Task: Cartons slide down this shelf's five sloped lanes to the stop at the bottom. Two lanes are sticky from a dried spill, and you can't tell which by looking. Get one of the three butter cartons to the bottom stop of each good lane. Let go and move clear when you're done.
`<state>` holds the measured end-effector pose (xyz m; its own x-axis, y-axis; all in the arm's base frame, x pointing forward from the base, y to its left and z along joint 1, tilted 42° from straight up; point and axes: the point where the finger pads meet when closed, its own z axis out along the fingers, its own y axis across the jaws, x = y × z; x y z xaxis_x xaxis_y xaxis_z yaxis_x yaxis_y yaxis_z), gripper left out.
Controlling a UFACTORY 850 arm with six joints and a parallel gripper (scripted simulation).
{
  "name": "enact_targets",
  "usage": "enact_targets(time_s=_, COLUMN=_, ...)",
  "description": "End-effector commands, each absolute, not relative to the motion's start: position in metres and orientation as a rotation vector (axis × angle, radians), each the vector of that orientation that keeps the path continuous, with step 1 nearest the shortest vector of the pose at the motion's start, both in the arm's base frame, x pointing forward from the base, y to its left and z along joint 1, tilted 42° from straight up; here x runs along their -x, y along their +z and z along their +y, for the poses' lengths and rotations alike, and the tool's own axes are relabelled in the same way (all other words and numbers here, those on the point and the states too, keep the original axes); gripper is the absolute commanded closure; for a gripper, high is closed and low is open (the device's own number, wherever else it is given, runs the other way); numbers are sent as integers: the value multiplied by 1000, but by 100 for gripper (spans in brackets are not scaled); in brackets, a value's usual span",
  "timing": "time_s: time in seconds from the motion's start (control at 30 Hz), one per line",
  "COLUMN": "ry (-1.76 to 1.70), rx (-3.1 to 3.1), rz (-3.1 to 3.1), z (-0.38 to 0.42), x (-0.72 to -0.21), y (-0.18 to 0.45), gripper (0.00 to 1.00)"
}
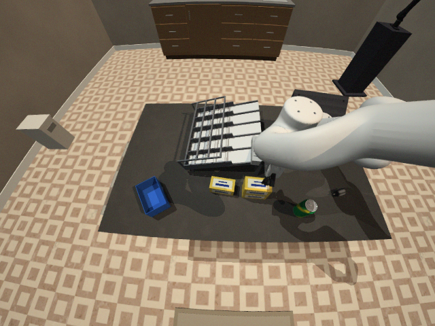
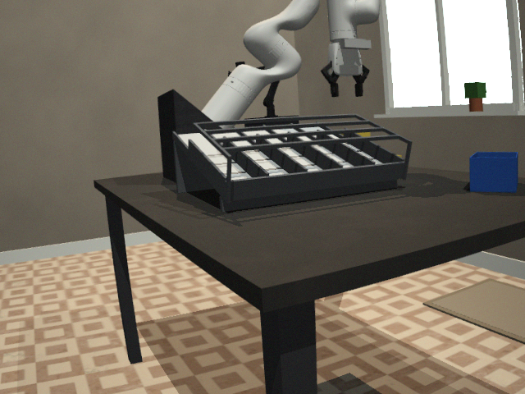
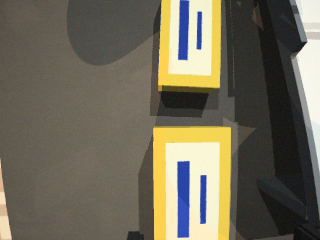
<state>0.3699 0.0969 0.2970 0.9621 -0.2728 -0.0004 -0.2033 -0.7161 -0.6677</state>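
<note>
The sloped shelf (image 1: 224, 131) with five white lanes under a grey bar frame stands mid-table; it also shows in the exterior view (image 2: 296, 161), and its lanes hold no cartons. Two yellow butter cartons lie on the table beside the shelf's near side: a left one (image 1: 221, 185) (image 3: 189, 42) and a right one (image 1: 256, 187) (image 3: 192, 185). I see no third carton. My gripper (image 1: 268, 180) (image 2: 346, 86) is open and empty, pointing down, high above the right carton. The arm hides the shelf's lower right corner in the top view.
A blue bin (image 1: 152, 196) (image 2: 493, 171) sits at the table's left front. A green can (image 1: 304, 207) lies right of the cartons, with a small dark object (image 1: 339, 191) beyond it. The arm's black base block (image 1: 319, 101) stands behind the shelf's high end.
</note>
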Motion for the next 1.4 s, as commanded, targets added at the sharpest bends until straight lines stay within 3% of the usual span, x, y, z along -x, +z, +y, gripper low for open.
enact_targets(time_s=0.0, ry=-132, rx=2391, rz=332, z=98, x=-372, y=296, gripper=10)
enact_targets(time_s=1.37, ry=-133, rx=2390, rz=332, z=163, x=-391, y=222, gripper=10)
